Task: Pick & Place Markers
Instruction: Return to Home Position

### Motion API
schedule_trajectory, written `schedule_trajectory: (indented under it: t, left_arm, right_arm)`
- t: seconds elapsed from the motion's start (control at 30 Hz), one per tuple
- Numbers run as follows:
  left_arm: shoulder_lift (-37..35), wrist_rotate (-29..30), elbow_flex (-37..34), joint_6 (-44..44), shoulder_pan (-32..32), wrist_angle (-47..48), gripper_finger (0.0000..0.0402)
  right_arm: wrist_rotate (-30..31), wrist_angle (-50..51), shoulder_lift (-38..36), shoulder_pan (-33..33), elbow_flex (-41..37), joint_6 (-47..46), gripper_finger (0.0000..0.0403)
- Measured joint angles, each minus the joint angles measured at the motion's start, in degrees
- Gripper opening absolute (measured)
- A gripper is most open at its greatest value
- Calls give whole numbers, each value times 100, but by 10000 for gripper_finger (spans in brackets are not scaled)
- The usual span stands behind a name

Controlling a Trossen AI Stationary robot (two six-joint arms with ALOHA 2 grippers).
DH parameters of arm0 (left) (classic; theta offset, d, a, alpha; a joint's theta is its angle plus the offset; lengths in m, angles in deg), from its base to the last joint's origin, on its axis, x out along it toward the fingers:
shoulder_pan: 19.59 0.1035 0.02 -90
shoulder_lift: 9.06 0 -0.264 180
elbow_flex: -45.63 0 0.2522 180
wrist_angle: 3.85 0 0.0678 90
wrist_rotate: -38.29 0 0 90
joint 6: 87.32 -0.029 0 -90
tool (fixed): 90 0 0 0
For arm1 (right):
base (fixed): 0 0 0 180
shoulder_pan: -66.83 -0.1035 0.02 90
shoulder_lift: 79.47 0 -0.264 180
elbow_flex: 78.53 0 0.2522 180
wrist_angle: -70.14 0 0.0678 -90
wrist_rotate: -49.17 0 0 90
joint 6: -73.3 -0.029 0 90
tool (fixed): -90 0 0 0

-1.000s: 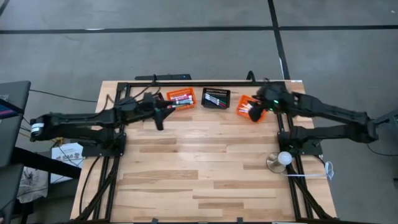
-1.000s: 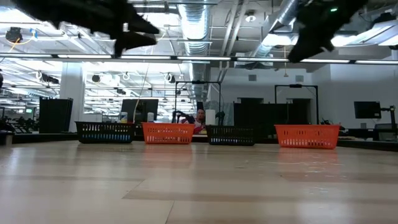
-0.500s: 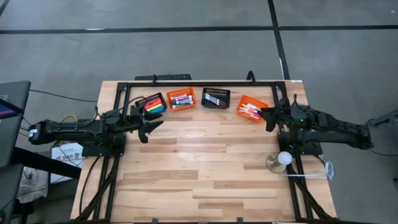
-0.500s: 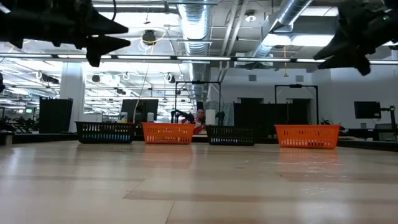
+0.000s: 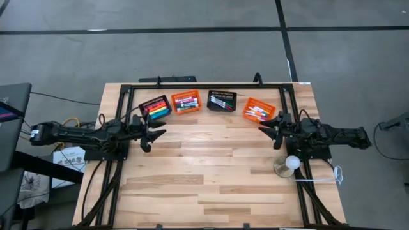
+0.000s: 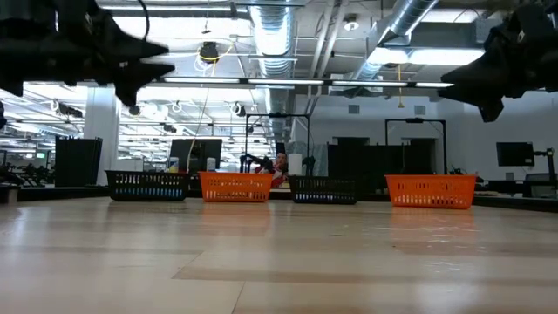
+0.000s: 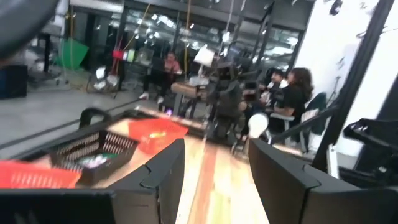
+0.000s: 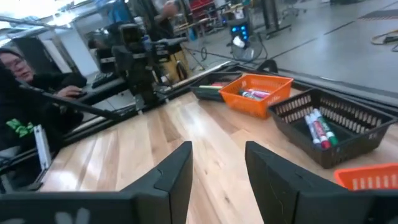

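High view: the wooden table (image 5: 211,185) fills the middle, with a dark arm lying low along each side. The left gripper (image 5: 152,137) hangs just inside the left edge, fingers spread apart and empty. The right gripper (image 5: 268,134) mirrors it on the other side, also parted. Four baskets (image 6: 234,187) line the far edge, black and orange by turns. The markers (image 5: 186,101) lie inside them.
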Motion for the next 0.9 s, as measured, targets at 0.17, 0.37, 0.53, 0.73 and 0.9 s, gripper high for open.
schedule_trajectory:
  t: [0.17, 0.37, 0.53, 0.73, 0.9]
  left_arm:
    - [28, -323, -27, 173, 263, 342, 176]
    - [-184, -1204, -27, 170, 662, 341, 176]
    - [-629, -1706, -26, 58, 888, 424, 176]
    - [-945, -1776, -25, 76, 877, 1260, 176]
    - [-946, -1558, -25, -107, 912, 1264, 176]
  right_arm:
    - [-83, 131, -3, -88, 13, -73, 141]
    - [-323, 117, -3, -107, 49, -155, 137]
    - [-318, -15, -3, -107, 57, -67, 139]
    - [-200, -97, -3, -106, 15, 4, 136]
    - [-178, -782, -2, -103, -468, 19, 136]
